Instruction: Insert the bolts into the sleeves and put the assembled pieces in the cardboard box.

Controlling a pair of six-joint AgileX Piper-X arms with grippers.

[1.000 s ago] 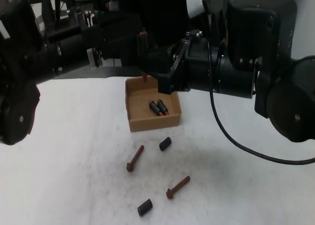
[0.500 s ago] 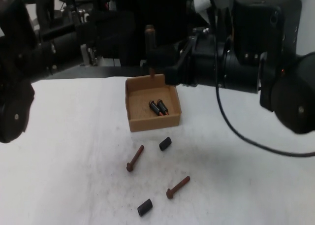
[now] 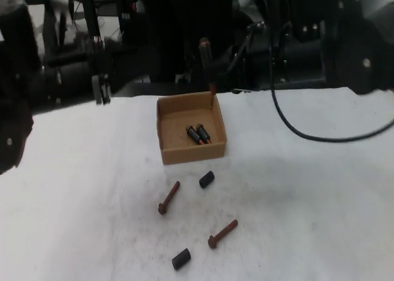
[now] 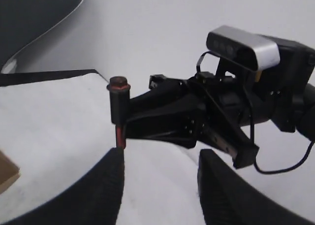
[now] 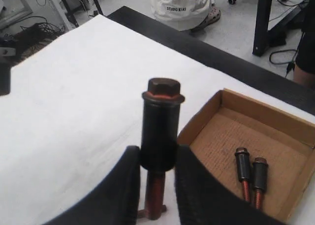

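An open cardboard box [image 3: 194,153] sits at the back middle of the white bench with two assembled pieces [image 3: 197,133] lying in it. My right gripper [image 3: 210,69] hangs above the box's far right corner, shut on a black sleeve with a rust-coloured bolt through it [image 5: 159,129], held upright, head up. The box [image 5: 224,136] lies just beyond it. Two loose bolts [image 3: 168,197] [image 3: 222,233] and two loose black sleeves [image 3: 207,179] [image 3: 181,259] lie in front of the box. My left gripper [image 4: 162,156] stands open and empty at the back left, facing the held piece [image 4: 118,104].
A black cable [image 3: 295,130] from the right arm droops over the bench to the right of the box. The bench's dark back edge [image 5: 197,43] runs behind the box. Bare white surface [image 3: 74,189] spreads to the left and right of the loose parts.
The right gripper has carried the sleeved bolt to the right, from the box's far left side to its far right corner. The left arm has drawn back to the left.
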